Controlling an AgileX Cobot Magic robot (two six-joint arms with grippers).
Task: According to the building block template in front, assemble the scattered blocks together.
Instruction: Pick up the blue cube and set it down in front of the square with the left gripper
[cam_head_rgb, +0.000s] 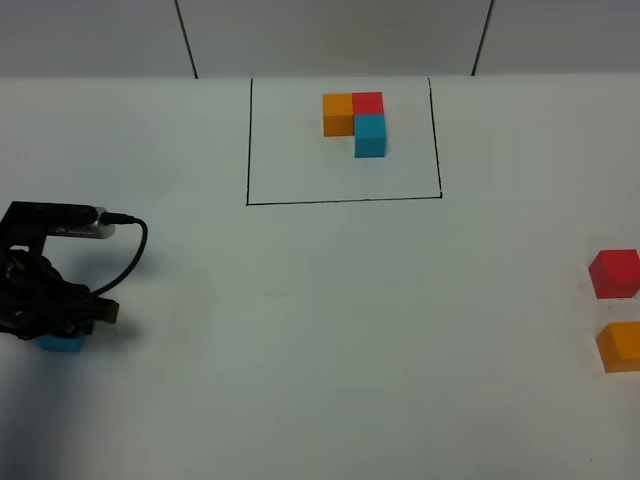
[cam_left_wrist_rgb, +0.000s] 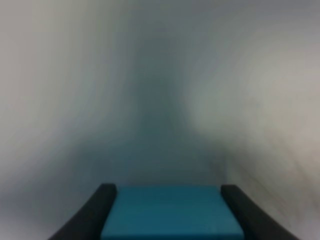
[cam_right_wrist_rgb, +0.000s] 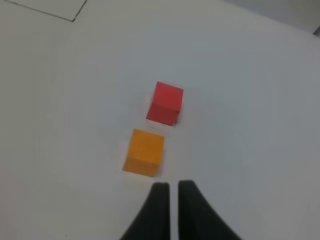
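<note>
Near left, the left gripper (cam_head_rgb: 62, 322) seems, through a blurred wrist view, clamped on the cyan cube (cam_head_rgb: 60, 343); a shallow hold could let it slip. Far centre sits the framed template (cam_head_rgb: 355, 120). At right, the red cube (cam_head_rgb: 614, 273) and orange cube (cam_head_rgb: 620, 346) lie by the right gripper (cam_right_wrist_rgb: 173, 192), whose fingers are pinched together, empty.

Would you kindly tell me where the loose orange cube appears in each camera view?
Exterior high: orange cube at the right edge, just below the red cube.
Left wrist: not in it; only the cyan cube shows.
Right wrist: orange cube near the centre, beside the red cube.
Shared landmark: the red cube.
</note>
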